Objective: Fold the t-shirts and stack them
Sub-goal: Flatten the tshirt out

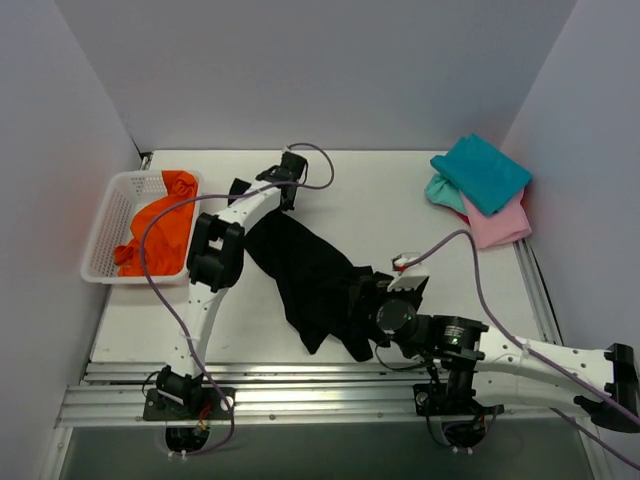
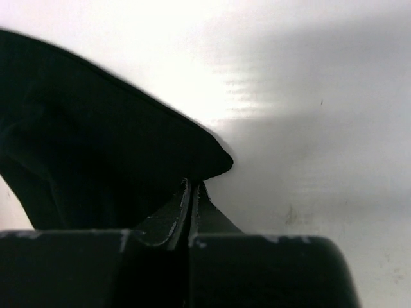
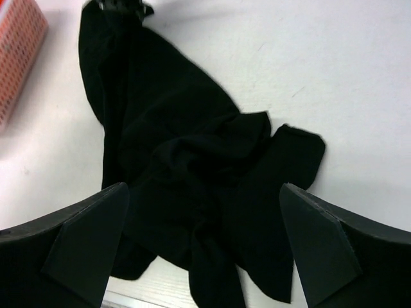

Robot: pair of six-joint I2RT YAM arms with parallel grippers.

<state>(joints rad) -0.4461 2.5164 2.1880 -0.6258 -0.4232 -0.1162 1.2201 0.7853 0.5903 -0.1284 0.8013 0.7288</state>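
The black t-shirt (image 1: 310,280) lies crumpled in a long strip across the middle of the table. My left gripper (image 1: 240,190) is shut on its far corner; in the left wrist view the fingers (image 2: 183,199) are pressed together on the cloth's edge (image 2: 115,160). My right gripper (image 1: 365,295) is wide open just above the bunched near end of the black t-shirt (image 3: 192,167), with its fingers (image 3: 90,237) either side of it. Folded teal (image 1: 482,172) and pink (image 1: 497,222) t-shirts are stacked at the far right. An orange t-shirt (image 1: 155,235) lies in the basket.
The white mesh basket (image 1: 100,235) stands at the left edge and shows in the right wrist view (image 3: 16,51). Metal rails (image 1: 300,385) run along the near edge. Grey walls close in the left, right and back.
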